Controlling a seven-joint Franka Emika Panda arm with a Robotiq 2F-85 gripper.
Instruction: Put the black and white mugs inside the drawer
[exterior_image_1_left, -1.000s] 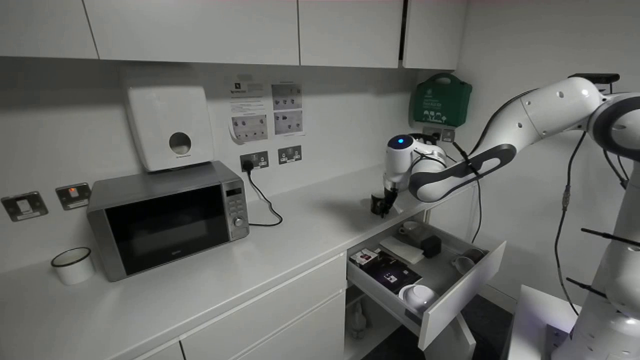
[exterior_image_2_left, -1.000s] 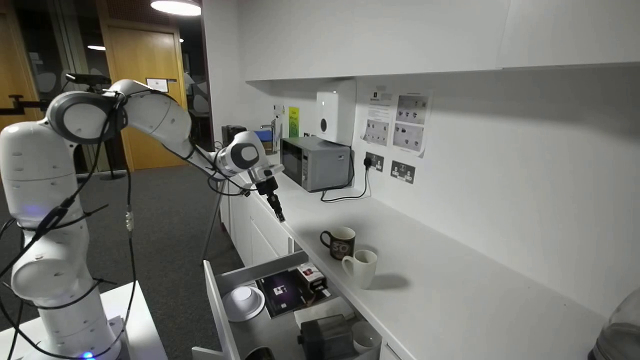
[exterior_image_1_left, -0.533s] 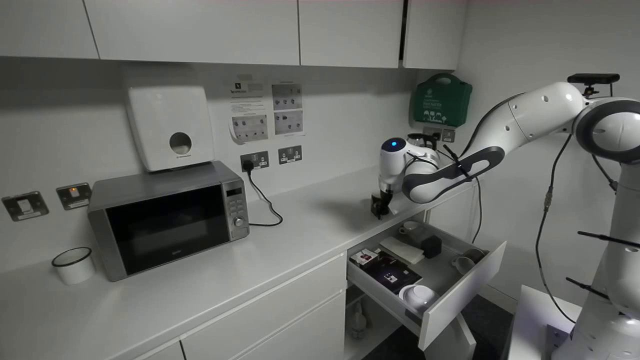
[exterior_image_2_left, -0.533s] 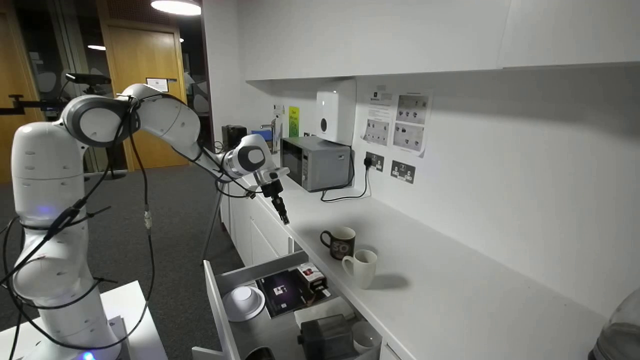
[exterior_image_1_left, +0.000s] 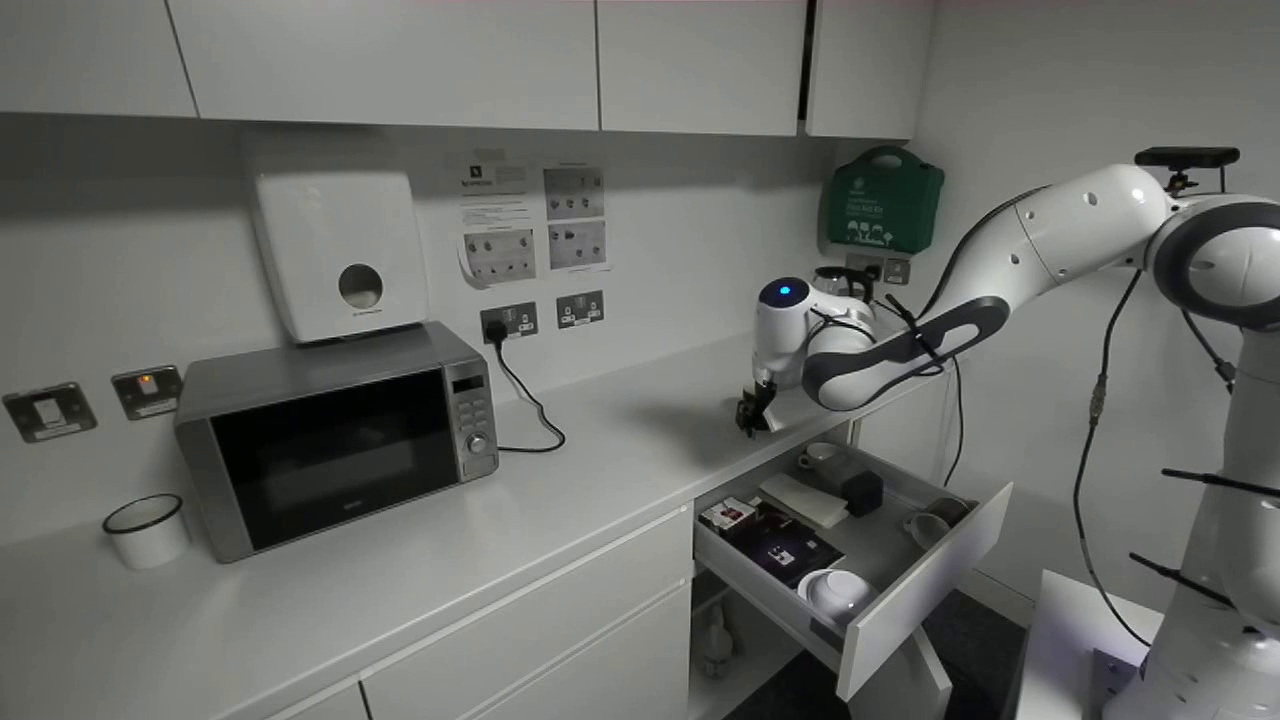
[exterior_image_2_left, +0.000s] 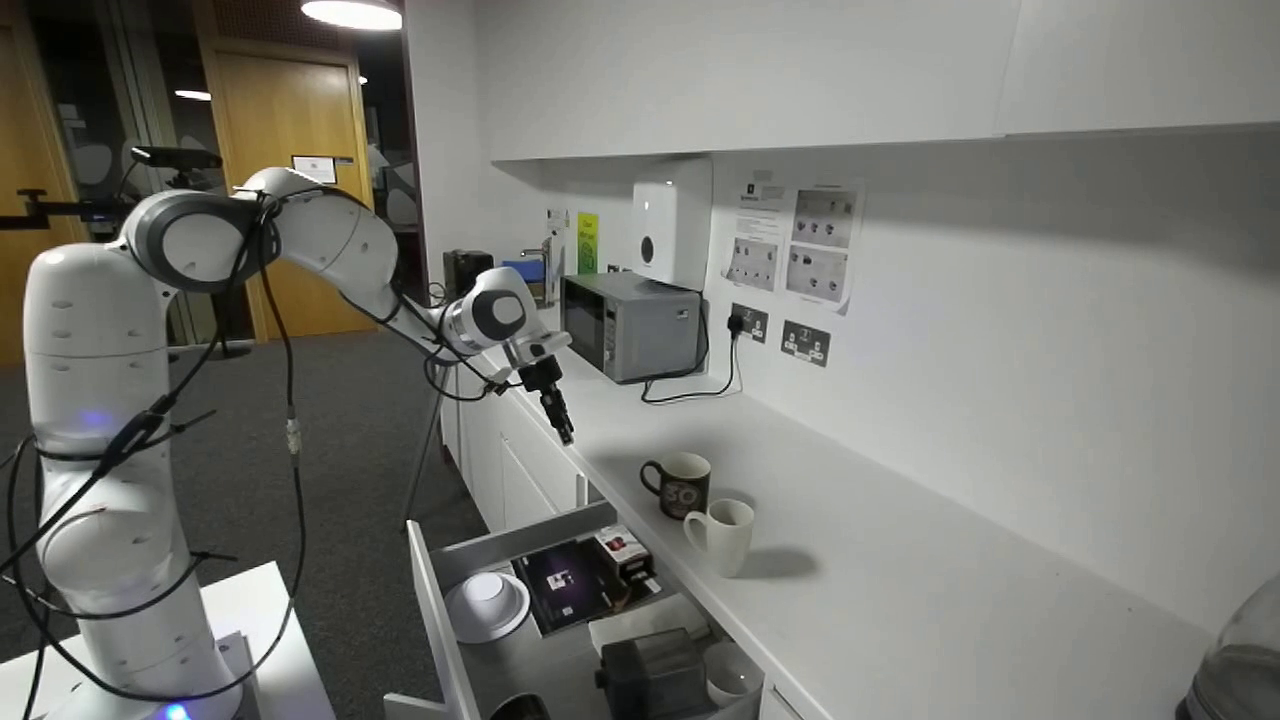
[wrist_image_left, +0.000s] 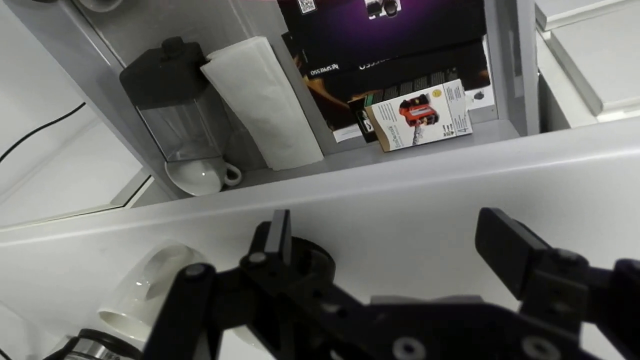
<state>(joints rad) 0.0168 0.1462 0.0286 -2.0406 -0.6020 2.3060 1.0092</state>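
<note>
The black mug (exterior_image_2_left: 684, 490) and the white mug (exterior_image_2_left: 722, 540) stand upright, close together on the countertop, by the open drawer (exterior_image_2_left: 437, 620). My gripper (exterior_image_2_left: 567, 438) hangs over the counter's front edge in that exterior view, apart from both mugs and on the microwave's side of them. In the wrist view the gripper (wrist_image_left: 385, 235) has its fingers wide apart with nothing between them. There the black mug (wrist_image_left: 316, 262) is partly hidden behind one finger, and the white mug (wrist_image_left: 150, 290) lies farther left. In an exterior view the gripper (exterior_image_1_left: 750, 428) covers most of the black mug.
The drawer holds a Nespresso box (wrist_image_left: 380, 35), a small carton (wrist_image_left: 420, 115), folded paper (wrist_image_left: 265, 105), a black-topped clear container (wrist_image_left: 170, 95), a white cup (wrist_image_left: 197, 175) and a white bowl (exterior_image_1_left: 838, 592). A microwave (exterior_image_1_left: 335, 430) stands along the counter. Wall cabinets (exterior_image_1_left: 400, 60) hang above.
My arm has swung, and the gripper has shifted slightly toward the microwave side in an exterior view. It stays open. The mugs and the drawer have not moved.
</note>
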